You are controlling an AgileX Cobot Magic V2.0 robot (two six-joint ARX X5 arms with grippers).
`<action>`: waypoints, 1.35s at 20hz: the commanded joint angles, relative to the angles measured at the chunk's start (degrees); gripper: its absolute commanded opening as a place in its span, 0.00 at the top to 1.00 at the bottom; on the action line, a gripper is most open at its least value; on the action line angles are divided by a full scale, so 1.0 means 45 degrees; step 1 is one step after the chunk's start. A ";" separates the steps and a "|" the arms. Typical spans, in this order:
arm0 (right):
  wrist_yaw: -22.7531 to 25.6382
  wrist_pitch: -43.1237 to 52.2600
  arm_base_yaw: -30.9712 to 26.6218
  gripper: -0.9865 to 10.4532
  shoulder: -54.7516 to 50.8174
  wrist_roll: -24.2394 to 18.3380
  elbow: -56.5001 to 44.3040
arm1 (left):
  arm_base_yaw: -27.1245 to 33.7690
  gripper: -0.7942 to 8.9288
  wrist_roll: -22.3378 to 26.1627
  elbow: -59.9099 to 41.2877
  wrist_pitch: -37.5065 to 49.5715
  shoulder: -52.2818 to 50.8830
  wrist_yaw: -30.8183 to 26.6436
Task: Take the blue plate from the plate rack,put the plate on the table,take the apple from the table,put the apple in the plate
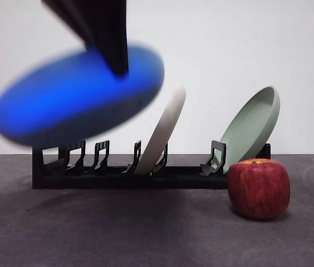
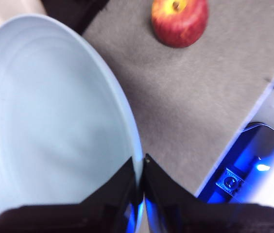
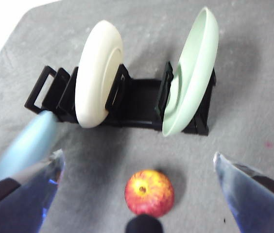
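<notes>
two plates remain in the plate rack [image 1: 118,177], a cream-white plate [image 1: 162,129] and a pale green plate [image 1: 251,128], while the blue plate [image 1: 76,97] hangs clear above the rack's emptied end, tilted and blurred. the left gripper [image 2: 141,191] pinches its rim between closed jaws. the right gripper [image 3: 137,167] waits above the apple [image 3: 149,192], jaws spread wide and empty. to set the plate down well, i judge it should be carried forward onto bare table [image 1: 118,233], clear of the rack and the apple, levelled, then lowered until the base sits flat before releasing. the plate is smooth, matte, round, with a shallow raised rim; a thin edge grip could let it swing. the apple is blocky, streaked deep red with a yellow stem patch; the table is dark grey and faintly textured.
</notes>
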 commanded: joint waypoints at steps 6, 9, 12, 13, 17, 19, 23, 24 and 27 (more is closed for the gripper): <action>0.0005 -0.0160 0.0015 0.34 0.0000 -0.0092 0.0039 | 0.0015 0.93 0.0350 -0.0971 0.1817 0.1243 0.1064; 0.0005 -0.0155 0.0015 0.34 0.0000 -0.0083 0.0039 | 0.0015 0.93 0.0894 -0.0971 0.2103 0.2181 0.1248; 0.0005 -0.0155 0.0015 0.34 0.0000 -0.0053 0.0039 | 0.0039 0.93 0.0991 -0.0971 0.2191 0.3351 0.1229; 0.0005 -0.0155 0.0015 0.34 0.0000 -0.0053 0.0039 | 0.0039 0.91 0.0986 -0.0971 0.2229 0.3657 0.1273; -0.0019 -0.0160 0.0015 0.34 0.0005 -0.0058 0.0039 | 0.0029 0.40 0.0782 -0.0957 0.2414 0.3939 0.1268; -0.0029 -0.0155 0.0044 0.34 0.0005 -0.0063 0.0039 | 0.0189 0.37 0.0447 -0.0835 0.2399 0.3638 0.1214; -0.0024 -0.0151 0.0865 0.34 0.0155 -0.0301 0.0039 | 0.0277 0.37 0.0374 0.0049 0.1933 0.2195 0.1200; 0.0015 -0.0151 0.1234 0.34 0.0359 -0.0369 0.0044 | 0.0277 0.37 0.0350 0.0427 0.1763 0.1666 0.1200; 0.0622 -0.0432 0.2633 0.34 0.1593 -0.0437 0.0350 | 0.0282 0.37 0.0355 0.1797 0.1379 -0.0121 0.0491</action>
